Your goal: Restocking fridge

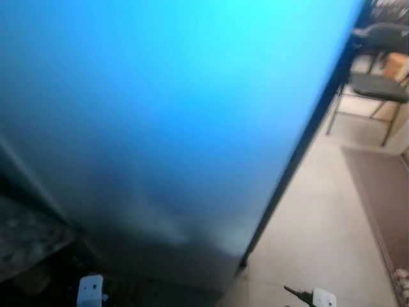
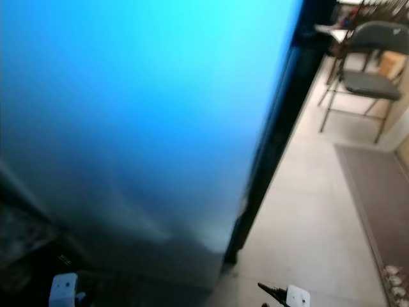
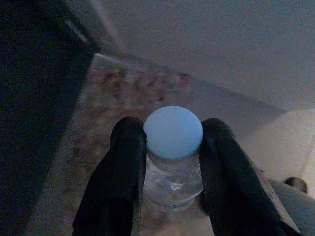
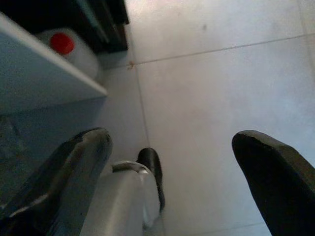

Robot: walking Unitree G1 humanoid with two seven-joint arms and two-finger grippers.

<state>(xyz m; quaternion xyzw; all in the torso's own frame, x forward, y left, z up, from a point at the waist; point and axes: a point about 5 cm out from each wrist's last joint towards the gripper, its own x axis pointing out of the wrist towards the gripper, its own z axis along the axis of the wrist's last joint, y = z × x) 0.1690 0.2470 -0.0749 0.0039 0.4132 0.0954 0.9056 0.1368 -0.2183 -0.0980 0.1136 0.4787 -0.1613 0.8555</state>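
A wide blue panel stands close in front of me and takes up most of the head views. In the left wrist view my left gripper (image 3: pixel 172 142) is shut on a clear bottle (image 3: pixel 172 182) with a pale blue cap (image 3: pixel 173 132), one black finger on each side of its neck, above a speckled surface (image 3: pixel 123 98). The right gripper (image 4: pixel 172 162) is open over the pale tiled floor (image 4: pixel 221 88), with nothing between its fingers (image 4: pixel 74 162). A white jug with a red cap (image 4: pixel 63 44) sits low beside a pale panel edge (image 4: pixel 44 69).
To the right of the panel is open tiled floor (image 1: pixel 319 230). A brown rug (image 1: pixel 383 192) lies along the right side. A folding chair (image 1: pixel 377 86) stands at the back right. A dark speckled mat (image 1: pixel 25 233) sits at the lower left.
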